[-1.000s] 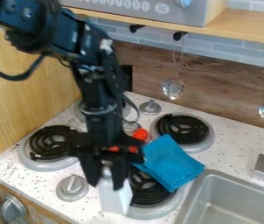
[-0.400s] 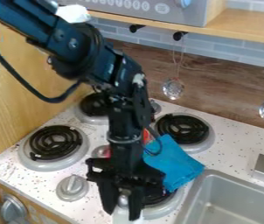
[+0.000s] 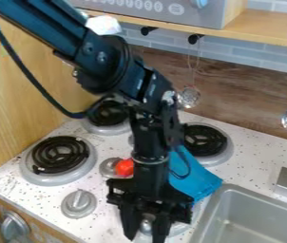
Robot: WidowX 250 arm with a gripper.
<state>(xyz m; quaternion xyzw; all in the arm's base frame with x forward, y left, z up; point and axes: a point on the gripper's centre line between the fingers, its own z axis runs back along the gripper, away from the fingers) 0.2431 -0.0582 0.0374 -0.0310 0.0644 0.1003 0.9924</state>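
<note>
Gripper (image 3: 147, 233) shifted toward sink (image 3: 251, 205); opening and grip: cannot tell. Panel (image 3: 203, 17) bears round markings (image 3: 148, 6).

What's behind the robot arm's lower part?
A blue cloth, a red object and a back burner partly show. Whatever the arm itself covers can't be seen.
</note>
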